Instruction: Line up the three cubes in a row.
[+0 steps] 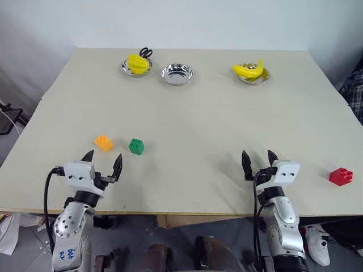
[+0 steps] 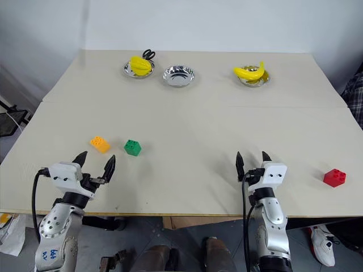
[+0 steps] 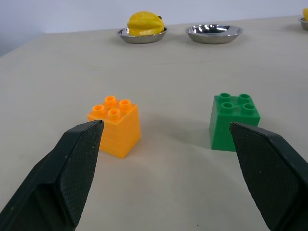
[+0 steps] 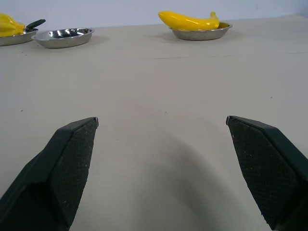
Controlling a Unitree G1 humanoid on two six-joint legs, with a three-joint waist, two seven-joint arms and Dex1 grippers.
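Pale beige tabletop [image 1: 187,113] is stretching away toward a white wall, and from the head views three steel bowls are sitting along its far side, the left bowl [image 1: 136,67] holding a ridged yellow fruit, the right bowl [image 1: 252,73] a yellow banana and the middle bowl [image 1: 177,74] sitting empty. Nearer, the orange cube [image 1: 104,143] and the green cube [image 1: 136,147] are lying close together but apart, just ahead of the left gripper [image 1: 102,160], whose fingers are spreading wide with nothing between them. The right gripper [image 1: 260,160] is hovering likewise released and empty, with the red cube [image 1: 341,176] sitting well off to its right near the table's edge. Through the left wrist view, the orange cube [image 3: 115,126] is sitting turned at an angle while the green cube [image 3: 234,121] is facing squarer. Through the right wrist view, bare table is lying between the black fingers [image 4: 62,168]. I judge the red cube is the odd one out, so the right arm should be swinging outward, squaring its fingers to the flat faces, then carrying it in beside the green one.
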